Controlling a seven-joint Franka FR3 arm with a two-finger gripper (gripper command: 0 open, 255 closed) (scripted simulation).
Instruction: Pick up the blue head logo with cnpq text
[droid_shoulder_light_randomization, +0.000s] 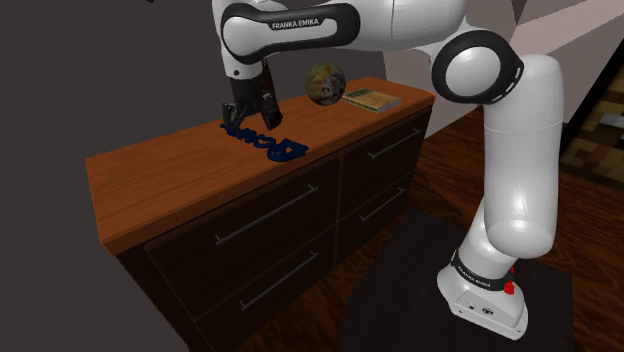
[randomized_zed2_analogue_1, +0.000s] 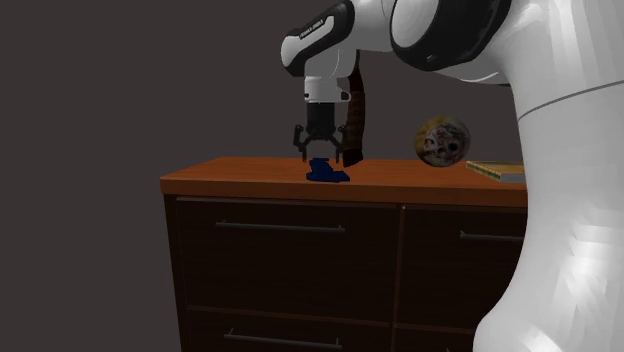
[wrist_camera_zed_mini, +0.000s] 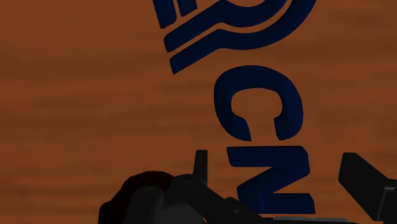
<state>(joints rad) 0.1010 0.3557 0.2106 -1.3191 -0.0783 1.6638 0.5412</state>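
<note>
The dark blue logo (droid_shoulder_light_randomization: 268, 143) lies flat on the brown wooden dresser top (droid_shoulder_light_randomization: 170, 175). In the wrist view its curved head shape sits beyond the letters C (wrist_camera_zed_mini: 257, 102) and N. My black gripper (droid_shoulder_light_randomization: 248, 122) hangs just above the logo's end toward the shoulder view's left, pointing down. It is open, and the fingers (wrist_camera_zed_mini: 359, 175) stand apart on either side of the N without touching it. From the second exterior view the gripper (randomized_zed2_analogue_1: 322, 157) hovers right over the logo (randomized_zed2_analogue_1: 326, 173), fingertips slightly above the wood.
A round mottled ball (droid_shoulder_light_randomization: 325, 84) and a flat greenish book (droid_shoulder_light_randomization: 372, 99) rest at the far end of the dresser top. The dresser has drawers with bar handles (droid_shoulder_light_randomization: 265, 215). Dark walls stand behind it.
</note>
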